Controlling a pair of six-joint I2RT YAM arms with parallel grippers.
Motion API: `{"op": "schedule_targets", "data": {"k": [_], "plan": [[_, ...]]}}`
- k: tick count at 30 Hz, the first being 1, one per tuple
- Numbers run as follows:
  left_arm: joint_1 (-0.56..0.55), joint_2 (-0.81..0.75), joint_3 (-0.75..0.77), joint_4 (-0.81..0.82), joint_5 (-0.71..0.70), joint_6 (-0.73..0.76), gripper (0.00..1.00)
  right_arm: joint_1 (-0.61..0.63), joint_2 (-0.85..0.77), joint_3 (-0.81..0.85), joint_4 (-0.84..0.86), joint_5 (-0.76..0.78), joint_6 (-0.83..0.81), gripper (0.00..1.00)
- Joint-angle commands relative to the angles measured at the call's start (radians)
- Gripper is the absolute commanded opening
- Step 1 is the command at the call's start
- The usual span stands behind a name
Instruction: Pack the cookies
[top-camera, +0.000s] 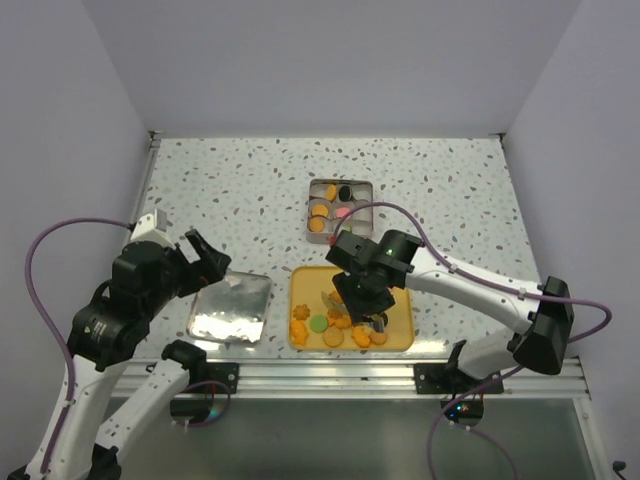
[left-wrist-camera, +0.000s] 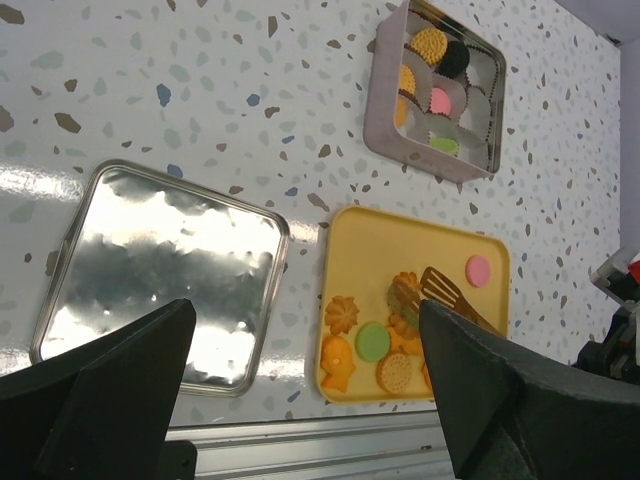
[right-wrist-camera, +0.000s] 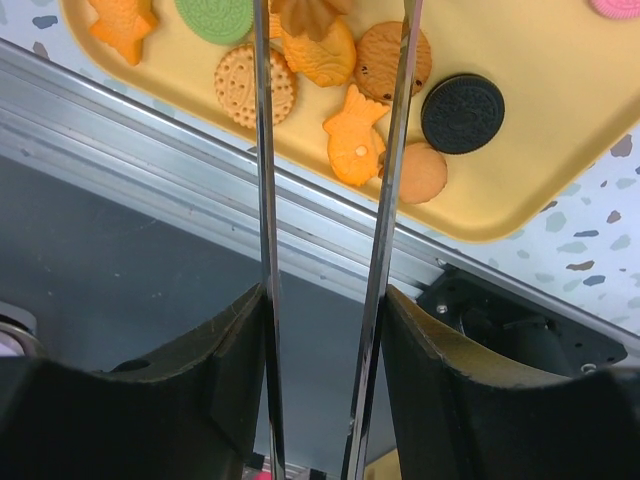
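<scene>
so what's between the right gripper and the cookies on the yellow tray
The metal tongs the right gripper holds; their two arms run from it out to the cookies on the yellow tray, clearest in the right wrist view.

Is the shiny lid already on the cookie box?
No, the lid lies flat on the table beside the yellow tray, and the box stands open, cookies showing.

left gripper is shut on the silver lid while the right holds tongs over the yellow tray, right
No, left wrist view: the left gripper is open, not touching the silver lid; the right gripper holds tongs over the yellow tray.
</scene>
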Motion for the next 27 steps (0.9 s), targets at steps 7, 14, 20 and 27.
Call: {"op": "schedule_targets", "data": {"k": [7,14,20,27], "plan": [[-0.005,-0.024,-0.001,-0.032,-0.027,-0.009,1.00,0.031,0.047,0.063,-0.021,0.036,0.016,0.49],[-0.005,-0.053,0.005,-0.061,-0.040,-0.012,1.00,0.060,0.099,0.097,-0.067,0.079,0.004,0.49],[-0.005,-0.078,0.011,-0.083,-0.053,-0.013,1.00,0.069,0.130,0.129,-0.096,0.097,-0.003,0.49],[-0.005,-0.095,0.009,-0.098,-0.059,-0.018,1.00,0.072,0.137,0.134,-0.109,0.094,-0.006,0.45]]}}
